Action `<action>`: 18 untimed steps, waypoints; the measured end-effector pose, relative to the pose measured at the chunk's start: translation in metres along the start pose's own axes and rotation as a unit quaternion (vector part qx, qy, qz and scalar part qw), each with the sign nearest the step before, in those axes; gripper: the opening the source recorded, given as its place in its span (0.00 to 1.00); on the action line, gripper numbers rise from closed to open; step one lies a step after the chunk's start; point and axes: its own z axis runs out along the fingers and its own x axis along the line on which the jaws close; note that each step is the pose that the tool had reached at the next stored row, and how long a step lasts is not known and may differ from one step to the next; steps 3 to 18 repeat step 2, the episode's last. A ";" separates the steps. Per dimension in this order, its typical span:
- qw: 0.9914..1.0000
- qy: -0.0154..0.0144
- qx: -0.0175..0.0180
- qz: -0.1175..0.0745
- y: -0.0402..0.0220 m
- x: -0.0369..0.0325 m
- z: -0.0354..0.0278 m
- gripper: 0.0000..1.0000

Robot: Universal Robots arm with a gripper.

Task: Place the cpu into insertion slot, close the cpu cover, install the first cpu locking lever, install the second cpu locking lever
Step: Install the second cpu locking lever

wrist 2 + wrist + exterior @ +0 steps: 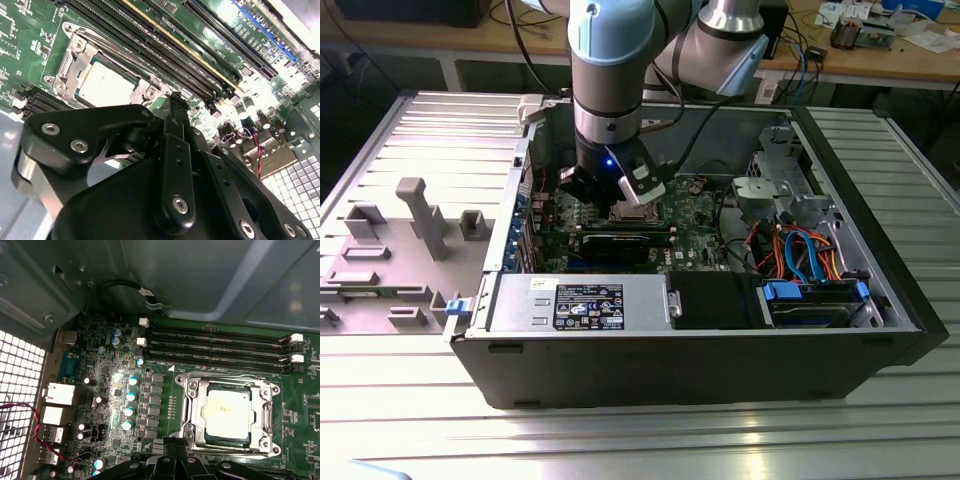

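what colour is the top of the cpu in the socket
Plain silver-grey metal, the cpu sitting under the cpu cover; it shows best in the first wrist view.

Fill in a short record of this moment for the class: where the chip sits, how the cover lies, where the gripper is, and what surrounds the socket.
cpu: seated in the insertion slot, metal top showing
cpu cover: lying flat around the chip
gripper: just beside the socket, holding nothing
memory slots: long dark rows alongside the socket
computer case: open, motherboard exposed

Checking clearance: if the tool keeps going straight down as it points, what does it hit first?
Probably the green circuit board just beside the square silver cpu cover; the tool hangs above that edge, depth unclear.
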 end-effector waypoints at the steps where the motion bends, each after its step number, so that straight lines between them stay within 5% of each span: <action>1: 1.000 0.000 0.000 0.000 0.0000 0.0000 0.0000 0.11; 18: 1.000 0.000 0.000 0.000 0.0000 0.0000 0.0000 0.11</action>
